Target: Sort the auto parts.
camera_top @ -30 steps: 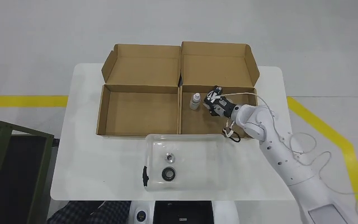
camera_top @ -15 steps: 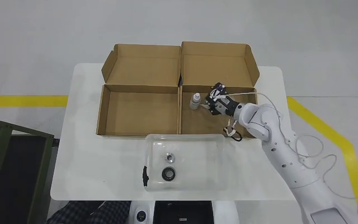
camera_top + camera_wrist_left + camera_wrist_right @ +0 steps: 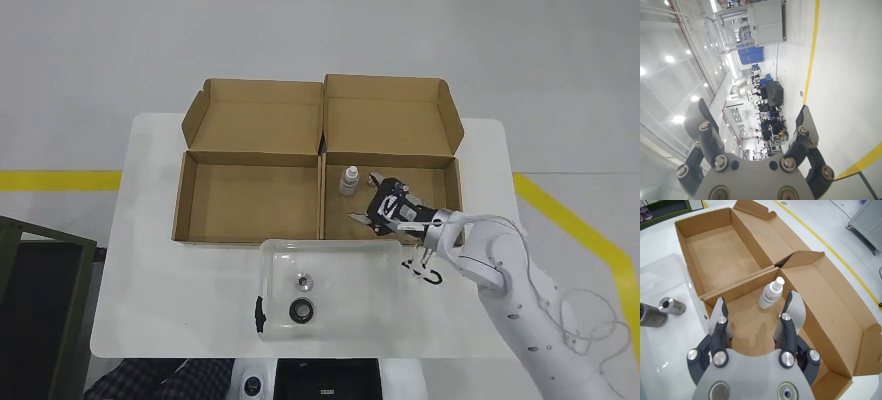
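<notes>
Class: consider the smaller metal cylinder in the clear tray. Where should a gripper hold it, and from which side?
Probably from above, pinching opposite sides of the round wall of the smaller metal cylinder. It stands upright, bore up, and the walls of the clear tray would hinder a sideways approach.

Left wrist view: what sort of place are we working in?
Most likely a factory or robotics test hall. A yellow floor line runs across the pale floor, a metal-framed machine enclosure stands at the back, and rows of high ceiling lights hang overhead.
</notes>
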